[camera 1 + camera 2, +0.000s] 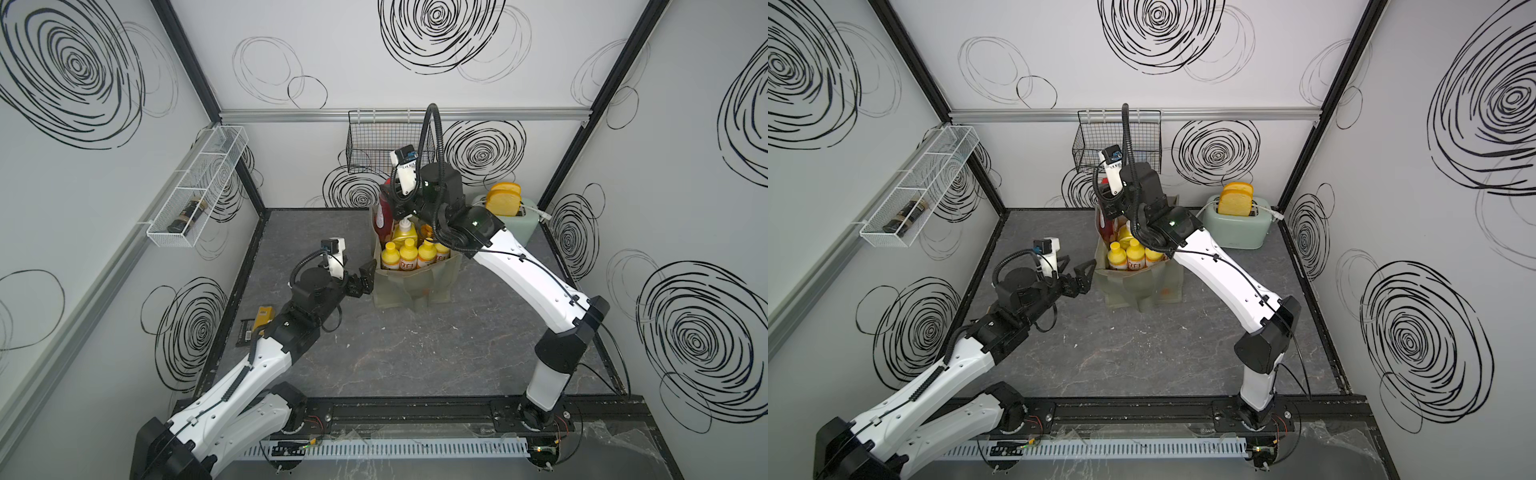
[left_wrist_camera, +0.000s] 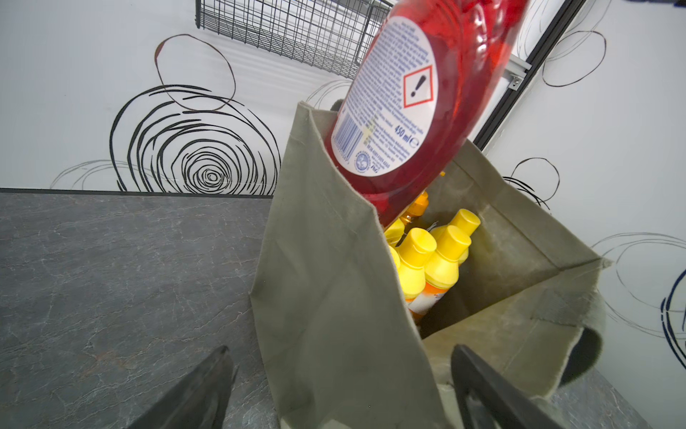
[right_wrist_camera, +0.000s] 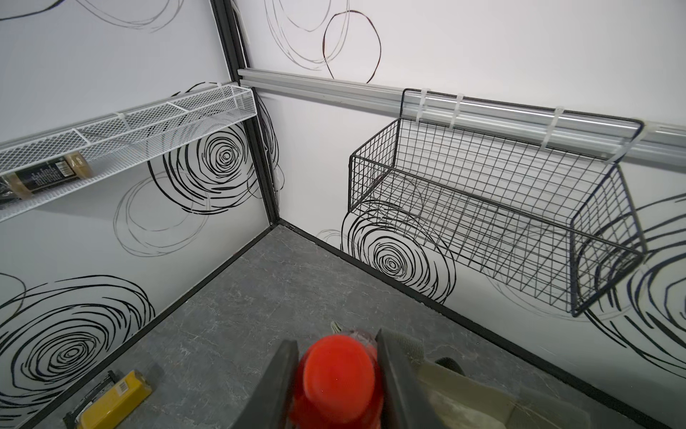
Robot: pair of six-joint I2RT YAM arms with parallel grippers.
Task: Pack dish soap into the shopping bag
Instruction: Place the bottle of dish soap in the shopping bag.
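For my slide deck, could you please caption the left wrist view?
Tilted red soap bottle partly inside the grey-green shopping bag, above yellow-capped bottles.

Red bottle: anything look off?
Yes. The red bottle is tilted, only its base inside the shopping bag at one corner, most of it above the rim; the right gripper holds its cap. No spill visible.
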